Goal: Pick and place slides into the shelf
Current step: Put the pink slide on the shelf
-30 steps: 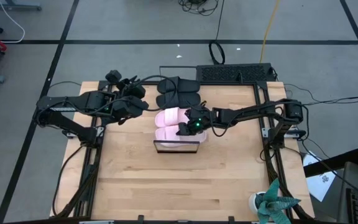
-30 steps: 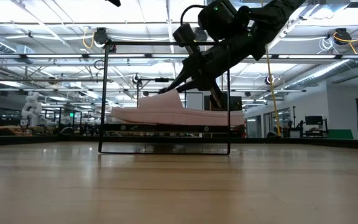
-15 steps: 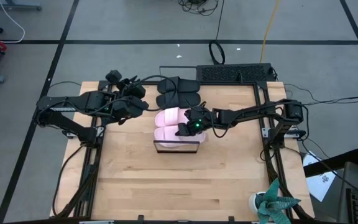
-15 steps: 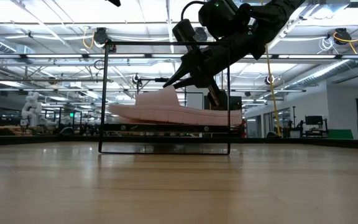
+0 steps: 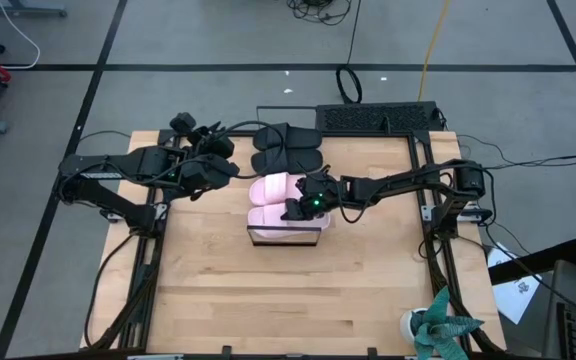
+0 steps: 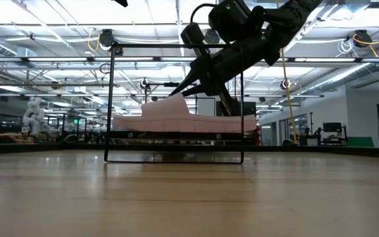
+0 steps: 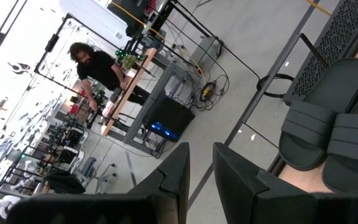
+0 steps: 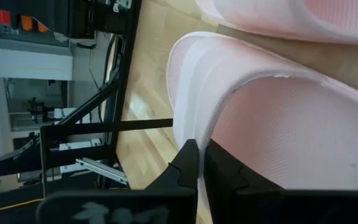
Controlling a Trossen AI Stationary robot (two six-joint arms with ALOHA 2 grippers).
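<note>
**Operator A:** Where's your right hand (image 5: 296,207) at?

**Operator B:** Over the shelf (image 5: 285,243), fingers pinched fully together at the edge of the strap of the nearer pink slide (image 5: 273,216). In the right wrist view the two dark fingertips (image 8: 194,163) sit closed right against that strap's rim. I'd call it nudging, not gripping; whether any strap is caught between the tips I can't tell.

**Operator A:** And the left?

**Operator B:** My left hand (image 5: 226,168) waits off to the left of the black slides (image 5: 286,147), fingers a little apart with nothing between them.

**Operator A:** So how far along are we?

**Operator B:** Nearly done, I judge. Both pink slides (image 6: 184,118) lie side by side on the shelf board, inside the black frame. The black pair is on the shelf too, at its far end. Those two are already placed, beside the pink ones on this board.

**Operator A:** Anything different from a second ago?

**Operator B:** Small things. From table height the pink slide has slid a touch toward the frame's left post and settled flatter. My right hand shifted slightly with it. The left arm and the black pair haven't budged.
</note>
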